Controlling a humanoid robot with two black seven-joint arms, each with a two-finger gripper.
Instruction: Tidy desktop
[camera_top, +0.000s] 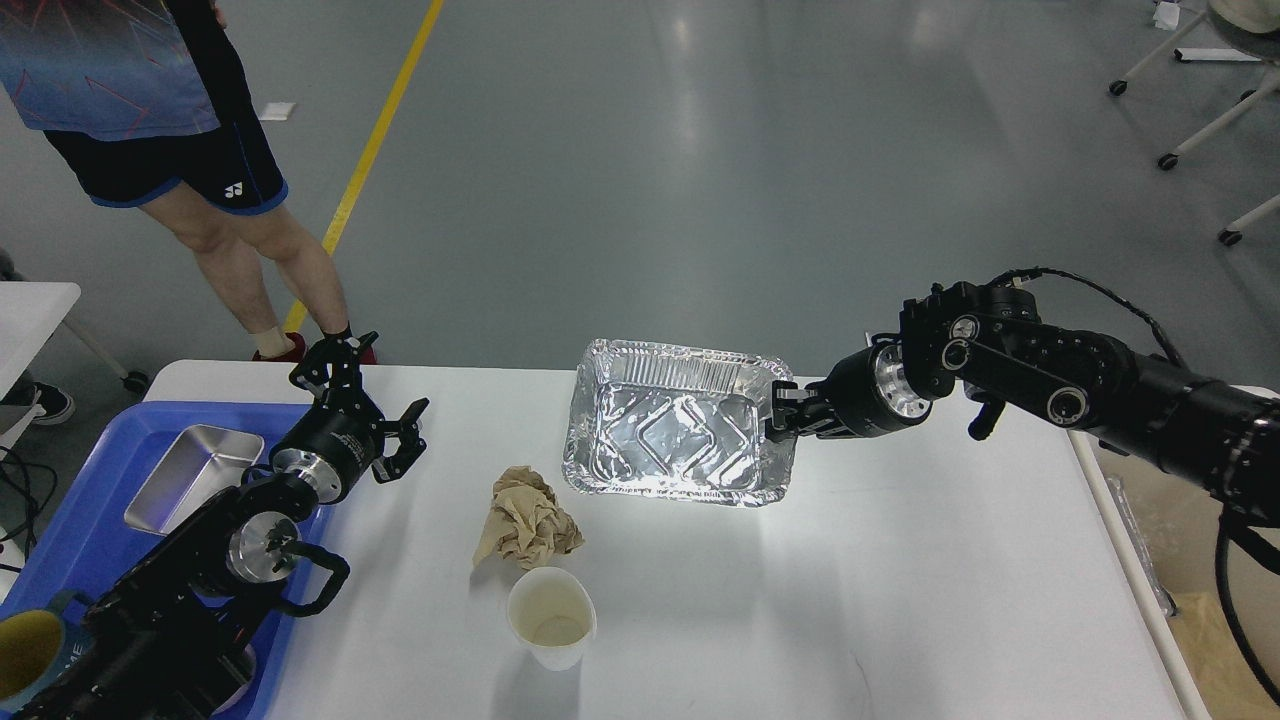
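Since the right end effector (779, 412) pinches the foil tray (672, 425) by its right rim near the desk's (900, 600) far edge, expect flimsy, crushable metal (featherlight); the left end effector (368, 405) gapes wide.

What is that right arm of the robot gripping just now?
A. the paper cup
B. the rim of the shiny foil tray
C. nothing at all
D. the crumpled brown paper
B: the right gripper is closed on the right-hand rim of the foil tray, while the crumpled brown paper and the paper cup lie untouched on the desktop.
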